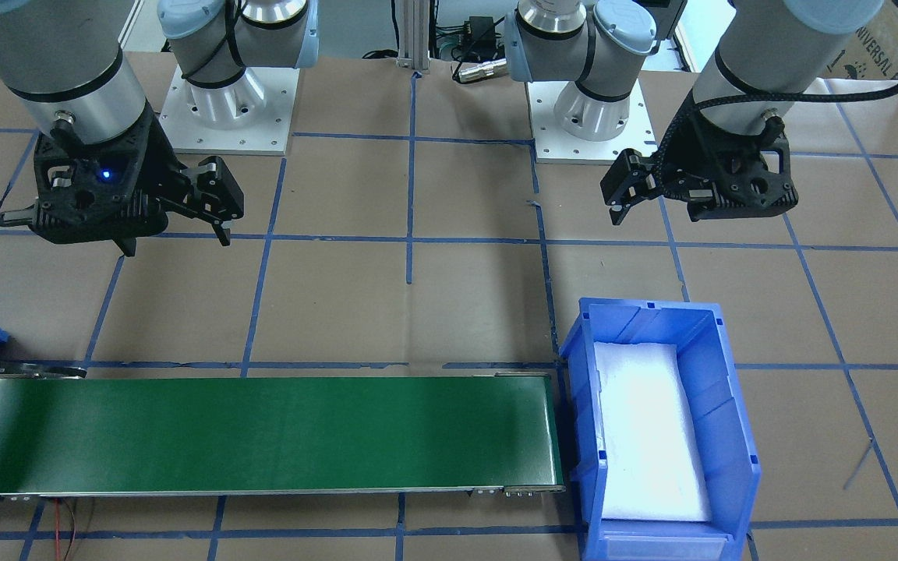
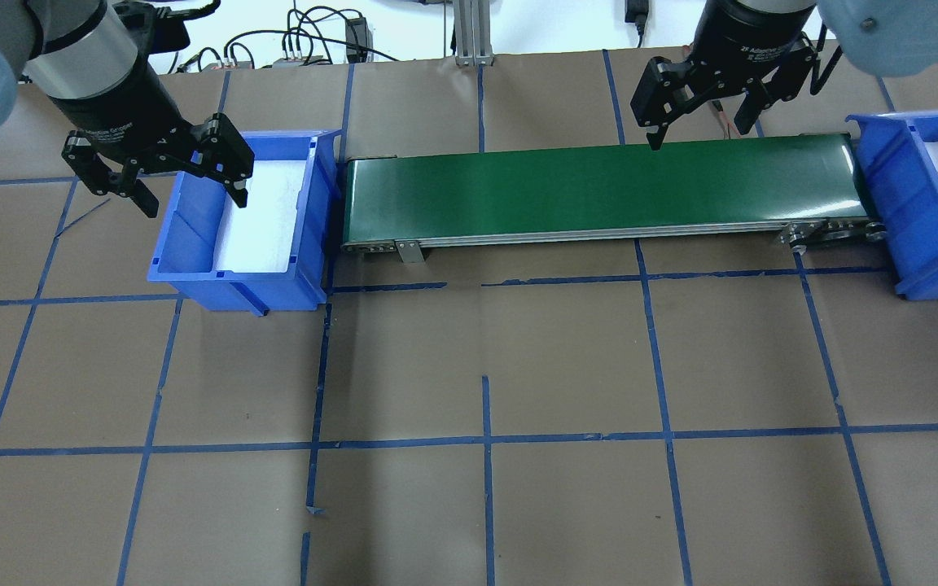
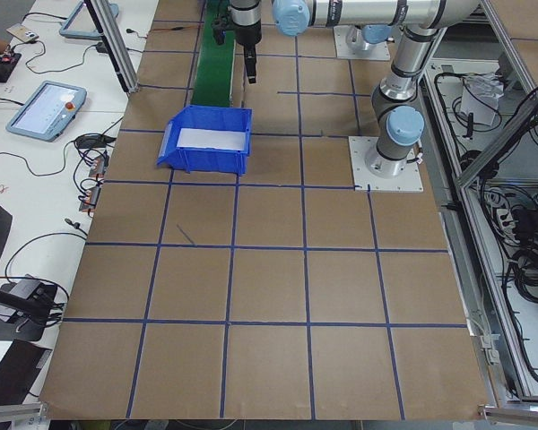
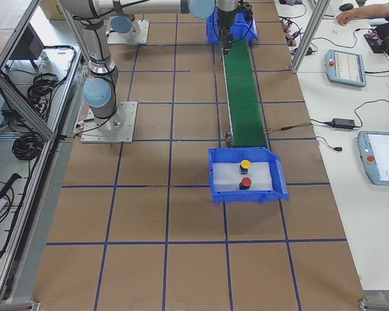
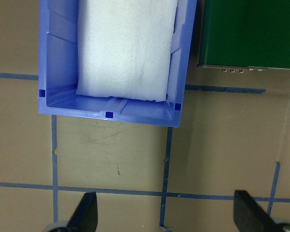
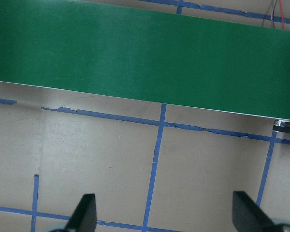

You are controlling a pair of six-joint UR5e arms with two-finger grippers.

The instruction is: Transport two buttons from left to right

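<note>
Left gripper [image 2: 192, 199]: fingers spread wide, nothing between them. It hung above the table on the robot's side of the left blue bin [image 2: 225, 289]; the left wrist view showed both fingertips [image 5: 87, 212] over brown paper, short of the bin's near wall.

Left blue bin: lined with a white foam pad [image 2: 261, 220], set against the left end of the conveyor.

Green conveyor belt [image 2: 599, 183]: ran across the table between the two bins, its surface flat and dark green.

Right gripper [image 2: 707, 130]: fingers likewise wide apart, gripping nothing. It was raised, near the belt's right-hand part and on the robot's side of it.

Right blue bin [image 4: 246, 195]: sat at the right end of the belt, also with a white liner. Both buttons stood upright on that liner.

- Yellow button [image 4: 245, 164]: round mushroom cap, bright yellow, on a short dark body; it was the one nearer the belt end.
- Red button [image 4: 246, 183]: same shape with a red cap and a dark body below; it was just beside the yellow one, towards the bin wall farthest from the belt.

I could not tell whether the two touched.
</note>
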